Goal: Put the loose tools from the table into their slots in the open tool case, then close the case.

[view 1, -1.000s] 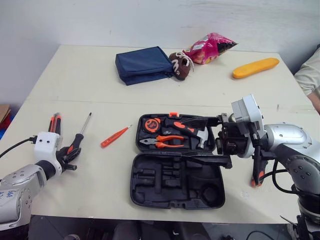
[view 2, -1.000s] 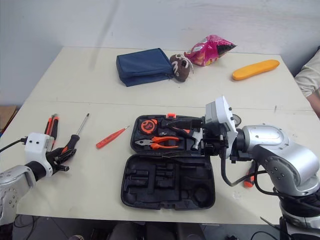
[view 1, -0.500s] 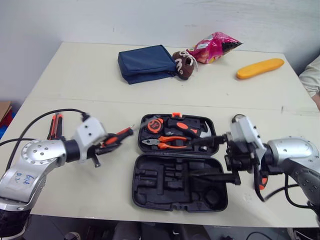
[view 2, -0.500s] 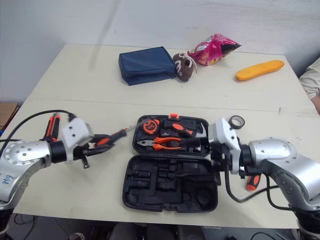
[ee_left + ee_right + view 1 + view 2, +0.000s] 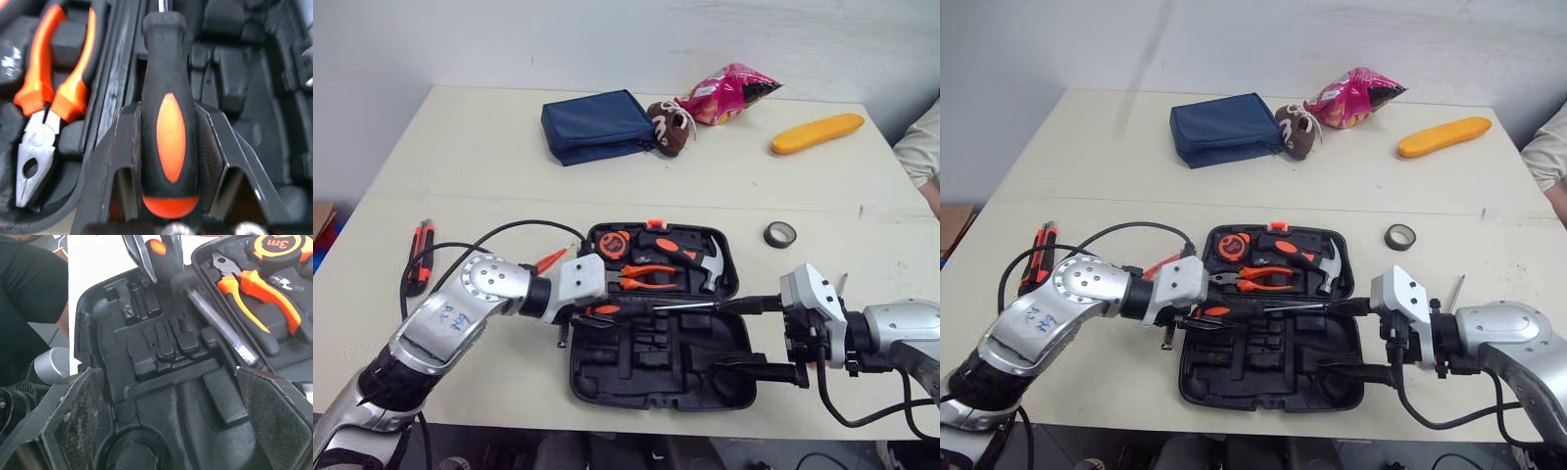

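One screwdriver (image 5: pixel 169 137) clamped in left hand (image 5: pixel 167 111), over the tool case (image 5: pixel 646 377).

The screwdriver (image 5: pixel 656 307) spans the tool case (image 5: pixel 646 364) along its hinge, blocking the way across. Open table (image 5: pixel 480 166) lies between the case and the blue pouch (image 5: pixel 595 125).

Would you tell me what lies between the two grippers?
Left eye view: the screwdriver, clamped in the left gripper, points its shaft toward the open right gripper above the open tool case.

Left end effector (image 5: pixel 168 110) clamped, right end effector (image 5: pixel 169 382) wide apart.
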{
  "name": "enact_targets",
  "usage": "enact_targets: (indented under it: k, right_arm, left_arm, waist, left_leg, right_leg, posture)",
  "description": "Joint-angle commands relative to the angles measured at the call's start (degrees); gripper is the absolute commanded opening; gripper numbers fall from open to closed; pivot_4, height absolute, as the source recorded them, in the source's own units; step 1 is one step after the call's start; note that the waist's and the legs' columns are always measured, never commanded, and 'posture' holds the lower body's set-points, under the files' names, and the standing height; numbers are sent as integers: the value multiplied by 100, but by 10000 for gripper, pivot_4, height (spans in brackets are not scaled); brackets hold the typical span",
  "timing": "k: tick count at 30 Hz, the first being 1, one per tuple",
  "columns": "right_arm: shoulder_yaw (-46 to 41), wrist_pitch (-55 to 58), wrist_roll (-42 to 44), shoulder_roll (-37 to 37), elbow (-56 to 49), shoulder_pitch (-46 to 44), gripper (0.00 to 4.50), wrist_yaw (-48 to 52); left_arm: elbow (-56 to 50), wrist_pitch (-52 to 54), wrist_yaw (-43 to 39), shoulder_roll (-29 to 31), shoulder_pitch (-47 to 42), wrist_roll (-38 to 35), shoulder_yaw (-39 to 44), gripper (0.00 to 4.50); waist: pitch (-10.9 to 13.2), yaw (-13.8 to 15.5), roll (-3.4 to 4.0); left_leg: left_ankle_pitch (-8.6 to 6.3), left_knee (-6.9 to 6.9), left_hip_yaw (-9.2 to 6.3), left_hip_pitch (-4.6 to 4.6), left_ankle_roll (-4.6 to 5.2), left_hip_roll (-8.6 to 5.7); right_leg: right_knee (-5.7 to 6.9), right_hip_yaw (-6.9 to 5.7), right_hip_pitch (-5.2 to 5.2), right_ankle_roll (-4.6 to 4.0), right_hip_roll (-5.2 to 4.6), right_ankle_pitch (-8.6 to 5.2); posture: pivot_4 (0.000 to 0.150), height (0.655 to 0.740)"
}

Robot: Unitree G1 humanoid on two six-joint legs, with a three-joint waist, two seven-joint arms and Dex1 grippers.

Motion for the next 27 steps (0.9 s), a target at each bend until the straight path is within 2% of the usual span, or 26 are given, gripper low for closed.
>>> enact_targets:
  k: [1,6,17,19,20,21,24,27]
  right_arm:
    - [-178,-93,28,2,-77,10,45000,25]
    - [-200,-103,12,27,-92,60,45000,-43]
    - [-392,-83,125,100,-177,234,45000,-199]
    - [-417,-54,181,108,-226,264,45000,-230]
    - [-432,-49,197,104,-247,287,45000,-234]
    - [-442,-48,208,100,-261,304,45000,-237]
    - [-470,-35,233,104,-280,345,45000,-242]
    - [-453,-41,222,127,-278,361,45000,-256]
  left_arm:
    - [62,-110,-122,-57,-86,149,-106,8105]
    - [411,-603,-136,-117,-131,727,-381,8105]
    - [763,-647,-377,-475,-310,818,-371,8105]
    - [690,-544,-365,-505,-339,749,-254,18386]
    - [612,-452,-377,-507,-358,667,-163,21489]
    - [557,-384,-392,-509,-370,612,-100,26908]
    - [407,-348,-474,-582,-314,277,187,39378]
    - [470,-590,-374,-871,-120,-105,641,39378]
  waist:
    - [0,1,0]
    - [0,18,0]
    - [0,46,0]
    - [0,53,0]
    - [0,57,0]
    - [0,62,0]
    - [0,84,0]
    - [0,107,1]
  left_leg:
    - [0,0,1,0,0,0]
    - [0,9,-2,-4,1,0]
    - [-3,31,-6,-10,6,0]
    - [-3,33,-6,-9,6,0]
    - [-3,34,-7,-10,6,0]
    - [-3,34,-7,-9,6,0]
    - [-4,37,-9,-10,6,1]
    - [-4,39,-11,-11,6,1]
  right_leg:
    - [1,1,0,0,0,0]
    - [2,-1,0,1,-1,-1]
    - [16,-3,0,2,-2,-1]
    - [19,-3,1,3,-2,-1]
    - [20,-2,1,3,-3,-1]
    - [20,-2,1,3,-3,-1]
    - [22,-4,1,3,-2,0]
    - [23,-5,2,3,-3,0]
  posture:
    - [1500,7400]
    - [1500,7400]
    - [1500,7400]
    - [1500,7400]
    - [1500,7400]
    - [1500,7400]
    - [1500,7400]
    - [1500,7400]
